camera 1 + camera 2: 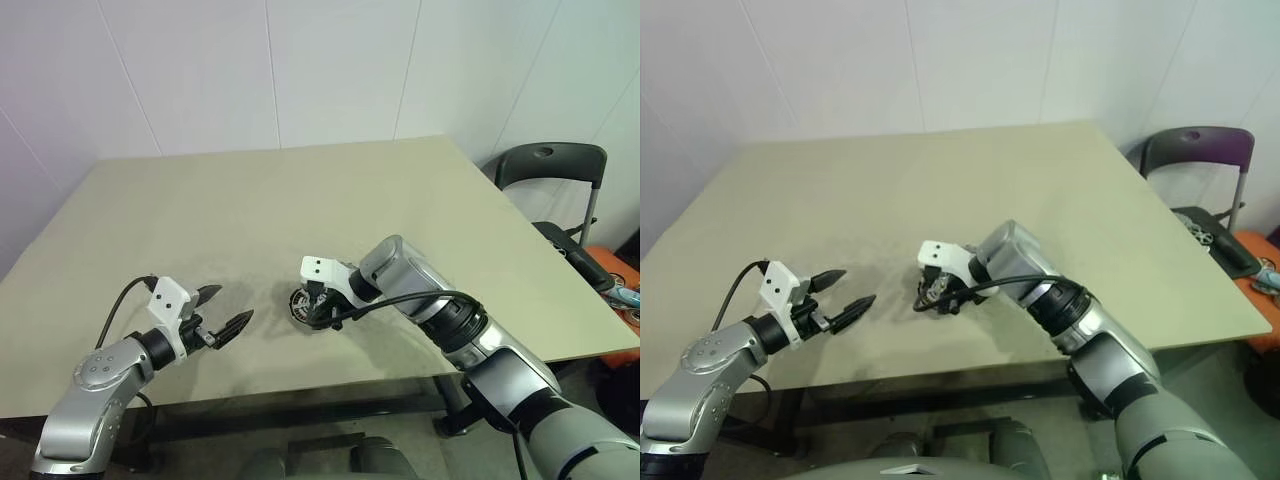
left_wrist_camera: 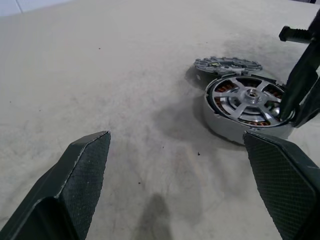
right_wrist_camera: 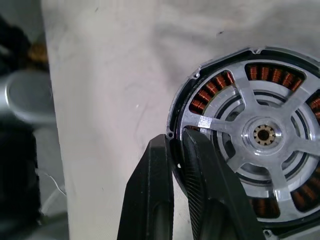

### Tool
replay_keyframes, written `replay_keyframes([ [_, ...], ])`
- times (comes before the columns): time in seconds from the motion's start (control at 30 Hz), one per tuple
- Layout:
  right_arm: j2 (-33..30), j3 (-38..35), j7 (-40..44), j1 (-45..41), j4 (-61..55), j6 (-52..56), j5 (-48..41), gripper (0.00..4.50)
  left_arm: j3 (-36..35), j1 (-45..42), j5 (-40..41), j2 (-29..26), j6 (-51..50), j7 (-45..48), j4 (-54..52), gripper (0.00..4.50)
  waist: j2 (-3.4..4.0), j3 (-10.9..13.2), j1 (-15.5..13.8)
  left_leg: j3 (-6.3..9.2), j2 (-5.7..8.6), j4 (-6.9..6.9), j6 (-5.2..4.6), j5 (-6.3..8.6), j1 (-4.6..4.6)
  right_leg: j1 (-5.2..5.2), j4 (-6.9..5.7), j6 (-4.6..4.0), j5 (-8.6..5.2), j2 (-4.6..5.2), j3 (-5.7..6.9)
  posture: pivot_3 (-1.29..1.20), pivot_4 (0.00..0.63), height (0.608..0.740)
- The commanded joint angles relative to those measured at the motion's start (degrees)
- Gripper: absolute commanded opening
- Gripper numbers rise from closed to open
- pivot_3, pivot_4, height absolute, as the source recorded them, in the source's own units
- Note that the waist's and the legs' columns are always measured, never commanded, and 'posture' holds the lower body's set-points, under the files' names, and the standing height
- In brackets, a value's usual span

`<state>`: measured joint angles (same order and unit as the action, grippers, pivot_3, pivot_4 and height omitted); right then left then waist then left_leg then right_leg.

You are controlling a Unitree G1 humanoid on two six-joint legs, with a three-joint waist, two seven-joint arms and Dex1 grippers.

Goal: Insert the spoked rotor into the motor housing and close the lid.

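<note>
The right gripper (image 3: 177,150) is clenched on the rim of the motor housing (image 2: 220,122), where the spoked rotor (image 3: 262,135) sits. The lid (image 2: 227,65) lies touching the housing at its twelve o'clock. The left gripper (image 1: 225,312), fingers spread wide, hovers at the housing's nine o'clock.

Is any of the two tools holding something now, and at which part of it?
The right tool is shut on the rim of the round silver motor housing, which has the spoked rotor inside. The left tool is open and holds nothing.

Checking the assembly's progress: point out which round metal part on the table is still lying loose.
The lid, the flat grey disc lying on the table just behind the motor housing. The spoked rotor already sits inside the housing, over its copper windings.
</note>
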<state>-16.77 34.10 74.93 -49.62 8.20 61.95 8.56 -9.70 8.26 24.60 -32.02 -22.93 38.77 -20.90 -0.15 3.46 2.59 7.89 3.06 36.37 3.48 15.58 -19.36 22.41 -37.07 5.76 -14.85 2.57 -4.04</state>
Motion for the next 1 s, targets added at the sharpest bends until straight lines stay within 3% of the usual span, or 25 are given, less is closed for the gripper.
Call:
replay_keyframes([
  [0.03,1.0,-2.6,-7.0,-1.8,0.8,4.8,-1.0,0.06,0.1,-1.1,-0.1,-0.1,0.6,0.0,-1.2,4.5,0.0,0.0,0.0,0.03,0.0,0.0,0.0,0.0,0.0,0.0,-0.01,-0.01,0.01,0.0,0.06,0.0,0.0,0.74],
  [0.43,-1.6,-0.7,-10.9,-3.2,-0.4,1.7,-5.8,0.06,-0.3,-2.0,0.0,-0.2,0.2,0.3,-0.3,4.5,0.01,0.0,0.0,0.06,0.0,-0.01,0.01,0.0,-0.05,0.02,0.06,0.0,0.0,0.02,0.12,0.0,0.0,0.74],
  [0.67,-5.8,0.8,-7.7,-4.8,-4.7,0.8,-9.6,2.38,-0.5,-2.0,0.2,-0.3,0.2,0.6,0.1,4.5,0.02,0.0,-0.1,0.06,0.01,-0.13,0.01,0.0,-0.18,0.12,0.25,0.03,-0.01,0.07,0.12,0.0,0.0,0.74],
  [0.77,-9.7,2.4,-3.2,-4.8,-8.4,-4.4,-11.4,3.41,-0.6,-2.0,0.1,-0.3,0.3,0.8,0.4,4.5,0.02,0.0,-0.1,0.06,0.01,-0.25,0.0,0.0,-0.29,0.15,0.5,0.11,0.03,0.08,0.14,0.0,0.0,0.74],
  [0.87,-13.5,4.3,-0.1,-4.4,-9.5,-16.1,-9.4,4.39,-0.5,-2.2,0.0,-0.4,0.4,1.1,0.6,4.5,0.02,0.0,0.0,0.07,-0.01,-0.32,-0.02,0.01,-0.56,0.36,0.66,0.17,0.12,0.08,0.16,0.0,0.0,0.74],
  [1.0,-16.8,7.2,3.0,-4.1,-5.7,-37.9,-4.7,4.39,0.0,-2.7,-0.2,-0.2,0.5,1.1,0.8,4.5,0.02,0.0,-0.1,0.1,-0.01,-0.27,-0.02,0.01,-1.04,0.79,0.67,0.13,0.29,0.09,0.21,0.0,0.0,0.74],
])
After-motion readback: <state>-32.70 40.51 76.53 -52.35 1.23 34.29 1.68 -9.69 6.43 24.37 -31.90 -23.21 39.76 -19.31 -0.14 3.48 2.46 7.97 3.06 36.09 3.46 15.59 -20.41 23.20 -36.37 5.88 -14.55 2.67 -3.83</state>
